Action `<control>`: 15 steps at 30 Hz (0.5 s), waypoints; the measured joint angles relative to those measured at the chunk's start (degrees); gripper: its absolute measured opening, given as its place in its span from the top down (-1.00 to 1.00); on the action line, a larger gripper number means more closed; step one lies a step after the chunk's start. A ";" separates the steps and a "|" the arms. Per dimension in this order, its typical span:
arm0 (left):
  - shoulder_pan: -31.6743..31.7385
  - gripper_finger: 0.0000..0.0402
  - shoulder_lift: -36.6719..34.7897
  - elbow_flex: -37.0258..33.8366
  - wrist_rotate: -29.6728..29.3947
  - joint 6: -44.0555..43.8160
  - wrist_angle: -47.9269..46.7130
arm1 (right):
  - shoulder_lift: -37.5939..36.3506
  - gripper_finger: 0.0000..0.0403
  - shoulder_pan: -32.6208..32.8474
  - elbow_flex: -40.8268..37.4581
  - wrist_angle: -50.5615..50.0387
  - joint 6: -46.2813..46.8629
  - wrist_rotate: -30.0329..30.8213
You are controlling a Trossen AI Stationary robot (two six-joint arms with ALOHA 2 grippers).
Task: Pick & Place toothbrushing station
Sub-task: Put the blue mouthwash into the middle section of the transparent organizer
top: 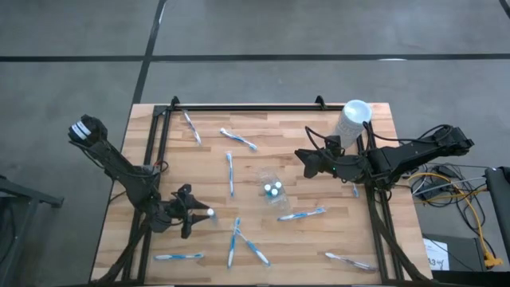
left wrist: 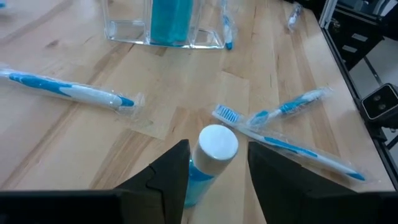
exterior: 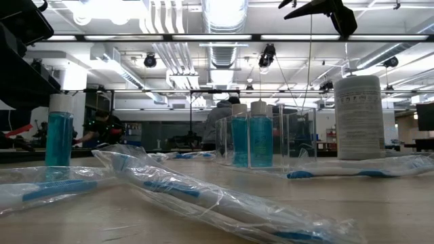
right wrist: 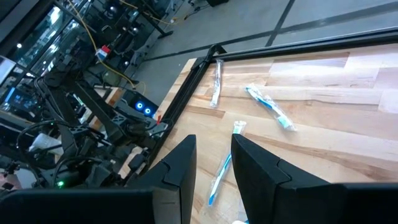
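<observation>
Small tube framed by the left gripper at the table's near-left part

The left gripper [top: 199,214] is held low with its fingers parted, and a small blue white-capped tube [left wrist: 211,155] is seen between them, a slim gap showing on either side. The clear pouch [top: 271,185] with two tubes is found mid-table. The right gripper [top: 305,163] is held above the table, partly open and empty, near the tall white cylinder [top: 351,122].

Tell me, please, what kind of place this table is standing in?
Probably a robotics lab or workshop hall. The low view shows exposed ceiling ducts and other workbenches behind the wooden table; the right wrist view shows loose cables and electronics on a bare concrete floor.
</observation>
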 joint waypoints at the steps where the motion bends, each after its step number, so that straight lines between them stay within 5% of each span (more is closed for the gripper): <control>1: 0.01 0.17 0.00 -0.01 -0.02 0.01 0.16 | -0.01 0.51 0.00 0.00 0.00 -0.12 0.00; 15: 0.03 0.16 5.97 -0.01 -1.13 0.09 6.15 | 0.00 0.51 -0.02 0.00 0.00 -0.03 0.00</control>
